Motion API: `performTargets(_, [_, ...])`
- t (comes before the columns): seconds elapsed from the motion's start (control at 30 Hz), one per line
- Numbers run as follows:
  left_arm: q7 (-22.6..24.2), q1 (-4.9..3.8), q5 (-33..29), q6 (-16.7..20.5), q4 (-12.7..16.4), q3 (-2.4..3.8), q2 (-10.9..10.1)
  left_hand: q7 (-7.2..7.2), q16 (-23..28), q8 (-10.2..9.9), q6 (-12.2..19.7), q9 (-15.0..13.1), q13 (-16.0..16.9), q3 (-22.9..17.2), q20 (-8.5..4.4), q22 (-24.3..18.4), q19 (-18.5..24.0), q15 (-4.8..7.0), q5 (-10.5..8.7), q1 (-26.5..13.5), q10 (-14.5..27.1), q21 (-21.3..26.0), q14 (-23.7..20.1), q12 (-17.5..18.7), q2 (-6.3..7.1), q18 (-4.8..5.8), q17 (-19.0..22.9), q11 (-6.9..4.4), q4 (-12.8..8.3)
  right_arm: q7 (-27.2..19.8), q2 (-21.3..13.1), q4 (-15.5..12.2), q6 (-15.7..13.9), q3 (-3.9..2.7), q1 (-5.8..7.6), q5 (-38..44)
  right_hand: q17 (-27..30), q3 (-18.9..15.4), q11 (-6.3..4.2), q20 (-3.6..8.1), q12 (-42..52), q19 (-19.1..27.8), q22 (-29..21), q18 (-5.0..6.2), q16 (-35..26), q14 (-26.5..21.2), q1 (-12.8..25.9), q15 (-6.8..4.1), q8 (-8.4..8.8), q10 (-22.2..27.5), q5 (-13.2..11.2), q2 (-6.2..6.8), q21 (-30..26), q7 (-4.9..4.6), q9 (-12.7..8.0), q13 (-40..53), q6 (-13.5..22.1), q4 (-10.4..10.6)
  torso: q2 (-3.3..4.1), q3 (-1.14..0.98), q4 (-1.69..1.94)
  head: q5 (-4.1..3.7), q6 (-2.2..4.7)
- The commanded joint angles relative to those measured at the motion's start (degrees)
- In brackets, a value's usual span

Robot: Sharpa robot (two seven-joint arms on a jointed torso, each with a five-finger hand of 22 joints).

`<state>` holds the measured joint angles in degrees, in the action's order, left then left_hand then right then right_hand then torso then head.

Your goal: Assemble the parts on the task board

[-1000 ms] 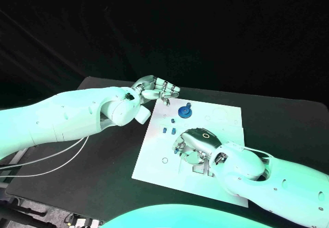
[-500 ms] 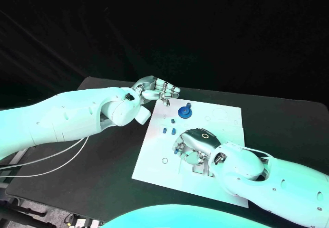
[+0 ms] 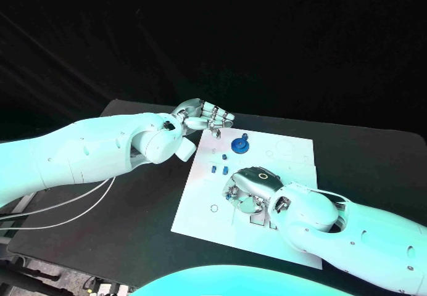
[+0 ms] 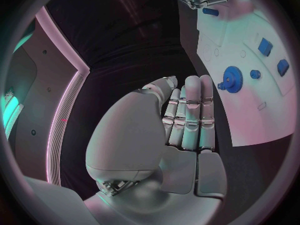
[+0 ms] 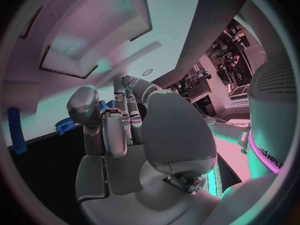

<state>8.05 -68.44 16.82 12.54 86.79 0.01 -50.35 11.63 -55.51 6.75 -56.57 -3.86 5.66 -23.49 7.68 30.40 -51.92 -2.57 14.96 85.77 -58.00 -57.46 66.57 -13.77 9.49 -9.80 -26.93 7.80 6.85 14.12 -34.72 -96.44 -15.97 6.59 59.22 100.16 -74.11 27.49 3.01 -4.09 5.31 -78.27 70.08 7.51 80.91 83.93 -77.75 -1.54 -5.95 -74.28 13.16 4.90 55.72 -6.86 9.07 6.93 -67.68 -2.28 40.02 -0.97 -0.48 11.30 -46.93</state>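
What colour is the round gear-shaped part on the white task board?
Blue. The round toothed gear part shows best in the left wrist view, on the white task board.

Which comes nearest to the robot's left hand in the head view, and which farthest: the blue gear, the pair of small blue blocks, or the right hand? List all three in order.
Measured from the left hand:
1. Blue gear, on the task board near its far edge, just beside that hand.
2. Pair of small blue blocks, further in on the board, towards the robot.
3. Right hand, over the middle of the board.

Task board (image 3: 294,154) mid-table (image 3: 116,203), gear (image 3: 239,145) at its far edge, two small parts (image 3: 221,168) just nearer
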Motion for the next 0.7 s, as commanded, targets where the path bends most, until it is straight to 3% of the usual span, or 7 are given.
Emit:
performTargets(0.03, [-0.29,-0.06,0.27,-1.03,0.03,0.03,0.18,-0.03,-0.13,0.06,0.47,-0.05,-0.03,0.07,0.1,0.07,-0.21,-0.12,-0.1,-0.27,0.44,-0.26,-0.22,-0.28,-0.21,-0.8,0.11,-0.13,-0.13,0.45,0.03,0.47,3.99,0.28,-0.25,-0.81,0.13,-0.56,-0.08,-0.12,-0.27,0.45,-0.1,-0.96,0.09,3.11,0.49,0.01,-0.17,0.26,-0.49,-0.21,-0.44,-0.01,0.15,-0.1,-0.02,0.07,-0.03,0.01,0.0,-0.25,0.39])
performTargets(0.23, [-0.75,-0.06,0.46,-1.05,-0.07,0.03,0.21,-0.01,-0.14,0.09,0.49,-0.05,-0.02,0.04,0.1,0.08,-0.24,-0.13,-0.09,-0.27,0.5,-0.28,-0.24,-0.35,-0.3,-0.8,0.12,-0.12,-0.12,0.52,-0.01,0.49,3.34,0.29,-0.24,-0.98,0.15,-1.07,0.13,-0.26,-0.79,0.59,-0.01,-0.93,0.13,3.1,1.12,0.18,0.23,1.02,-0.53,-0.12,-0.58,-0.19,0.13,-0.19,0.71,0.42,0.0,-0.05,-0.02,-0.41,0.57])
performTargets(0.37, [-0.88,-0.06,0.49,-1.06,-0.09,0.03,0.22,-0.01,-0.14,0.1,0.49,-0.06,-0.02,0.04,0.1,0.08,-0.24,-0.13,-0.09,-0.27,0.51,-0.28,-0.24,-0.36,-0.31,-0.8,0.12,-0.12,-0.12,0.64,-0.13,0.57,1.85,0.3,-0.24,-1.02,0.08,-1.3,1.17,-0.73,-1.84,0.82,0.0,-0.97,0.25,3.09,1.93,1.03,1.9,3.97,-0.11,0.37,-0.93,-1.43,-0.56,-0.79,3.57,0.92,0.02,-0.04,-0.05,-0.4,0.63])
performTargets(0.47, [-0.96,-0.06,0.51,-1.09,-0.13,0.03,0.24,0.0,-0.14,0.1,0.53,-0.05,-0.02,0.04,0.1,0.08,-0.25,-0.13,-0.09,-0.27,0.57,-0.29,-0.25,-0.38,-0.31,-0.81,0.13,-0.11,-0.13,0.72,-0.29,0.59,0.18,0.3,-0.24,-1.03,-0.03,-1.65,2.22,-1.41,-1.8,1.06,-0.08,-0.97,0.43,3.08,2.79,1.93,2.53,7.24,0.18,1.43,-1.4,-2.34,-1.4,-1.64,6.38,1.38,-0.02,-0.05,-0.07,-0.45,0.74])
performTargets(0.7, [-1.25,-0.06,0.87,-1.15,-0.32,0.03,0.31,0.0,-0.15,0.11,0.57,-0.05,-0.02,0.04,0.11,0.08,-0.26,-0.13,-0.09,-0.27,0.63,-0.3,-0.26,-0.42,-0.31,-0.81,0.14,-0.11,-0.14,1.85,-1.52,-0.64,-3.95,0.28,-0.12,-0.8,0.3,-2.25,1.97,-1.68,-1.4,1.2,-0.03,-0.75,0.36,2.97,3.2,1.78,2.37,8.3,0.15,2.58,-1.66,-1.2,-1.97,-2.07,7.82,1.53,-0.07,-0.09,-0.06,-0.81,1.04])
